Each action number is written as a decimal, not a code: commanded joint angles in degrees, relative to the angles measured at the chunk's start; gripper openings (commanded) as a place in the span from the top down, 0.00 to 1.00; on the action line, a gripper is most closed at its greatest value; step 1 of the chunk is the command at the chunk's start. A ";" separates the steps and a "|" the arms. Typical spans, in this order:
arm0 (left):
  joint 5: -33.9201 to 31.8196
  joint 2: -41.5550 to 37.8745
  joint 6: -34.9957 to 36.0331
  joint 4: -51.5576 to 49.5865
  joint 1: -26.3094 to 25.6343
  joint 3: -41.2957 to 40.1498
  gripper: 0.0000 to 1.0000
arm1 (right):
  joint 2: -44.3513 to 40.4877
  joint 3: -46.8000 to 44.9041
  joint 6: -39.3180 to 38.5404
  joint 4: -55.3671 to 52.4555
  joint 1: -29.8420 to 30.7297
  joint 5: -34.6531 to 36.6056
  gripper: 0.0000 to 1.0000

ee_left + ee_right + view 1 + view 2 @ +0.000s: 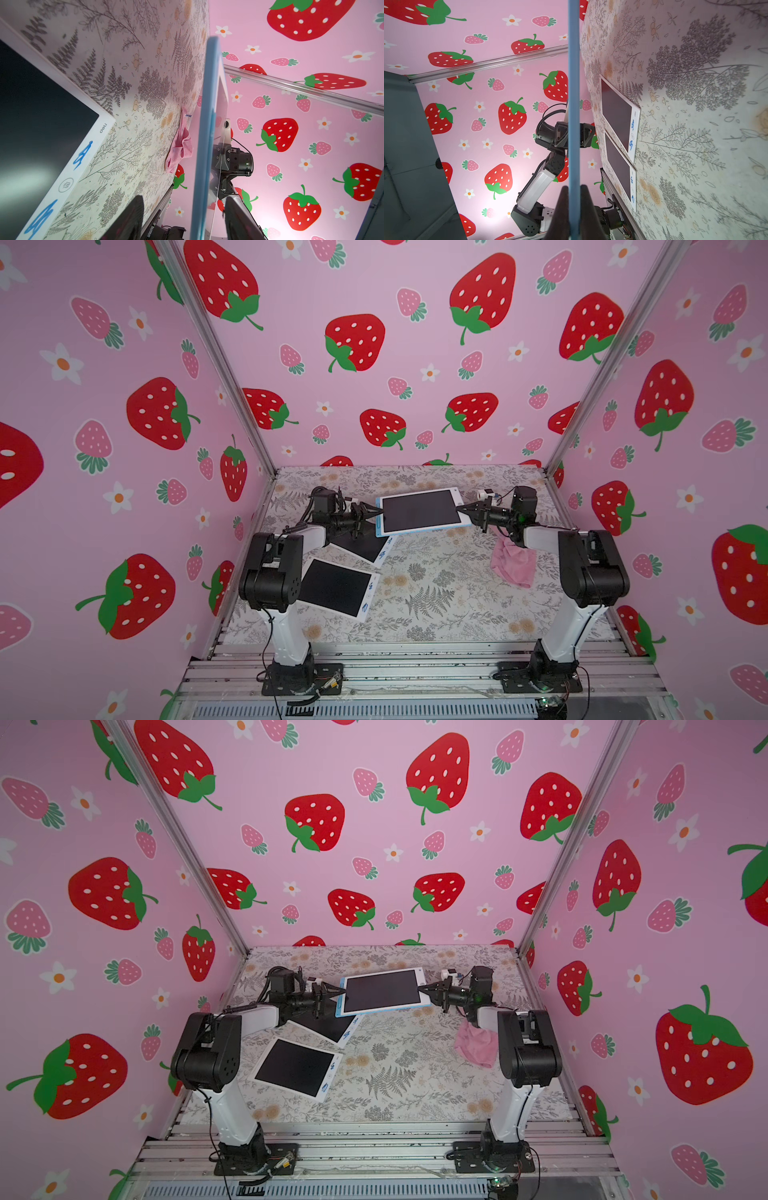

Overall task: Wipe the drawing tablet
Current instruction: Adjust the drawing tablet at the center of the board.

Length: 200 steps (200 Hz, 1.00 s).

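Note:
A blue-framed drawing tablet (419,510) (380,990) with a dark screen hangs above the table between both arms. My right gripper (463,509) (574,187) is shut on its right edge; the right wrist view shows both fingers pressed on the blue edge (573,104). My left gripper (376,512) (184,199) is open around the left edge (205,145), with a gap on either side of it. A crumpled pink cloth (513,562) (478,1046) (180,143) lies on the table under the right forearm, held by neither gripper.
Two white-framed tablets with blue scribbles lie at the left: one near the left arm's shoulder (336,587) (295,1067), one partly under the left forearm (365,545). The floral table cover (436,593) ends at strawberry-patterned walls and a metal rail in front.

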 commanded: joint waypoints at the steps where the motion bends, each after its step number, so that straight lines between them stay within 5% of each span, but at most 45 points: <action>1: 2.46 -3.13 -0.93 0.88 1.09 1.09 0.43 | -0.66 0.59 2.09 4.27 -0.31 -0.72 1.00; 151: 2.43 -1.18 -3.88 4.83 1.76 0.99 0.71 | 0.67 0.43 8.59 12.43 -0.49 -1.07 1.00; 200: 2.03 -0.83 -5.34 6.78 1.22 1.20 0.70 | 0.45 -0.17 8.43 12.35 -0.53 -1.33 1.00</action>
